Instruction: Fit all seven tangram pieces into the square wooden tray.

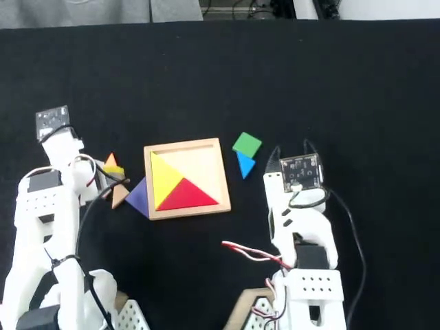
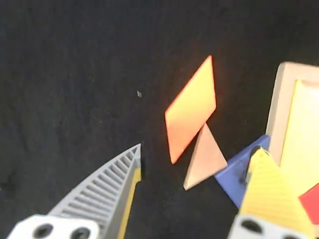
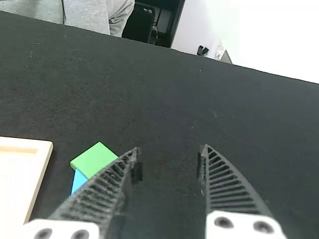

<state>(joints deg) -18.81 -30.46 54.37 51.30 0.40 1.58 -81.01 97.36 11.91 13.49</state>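
— So, which arm has the shorter trip?
— The left, I'd judge. The left gripper (image 2: 198,152) is released, one grey ribbed finger and one yellow one spread wide, and the tan triangle (image 2: 204,159) lies just ahead between their tips. The tray (image 1: 184,145) is just to the right of it.
— Its neighbours?
— The orange parallelogram (image 2: 192,107) touches the tan triangle's far tip, its long axis running roughly near to far. The violet-blue triangle (image 2: 237,169) lies against the tray's left rim.
— And the right side?
— The right gripper (image 3: 169,152) is spread too, holding nothing. The green square (image 3: 94,159) and light-blue triangle (image 3: 79,180) touch each other to its left, between it and the tray.
— Materials?
— Flat, matte painted pieces with sharp corners, on a black table (image 1: 220,75). The yellow triangle (image 1: 165,180) and red triangle (image 1: 187,196) already sit on the tray's pale wood.
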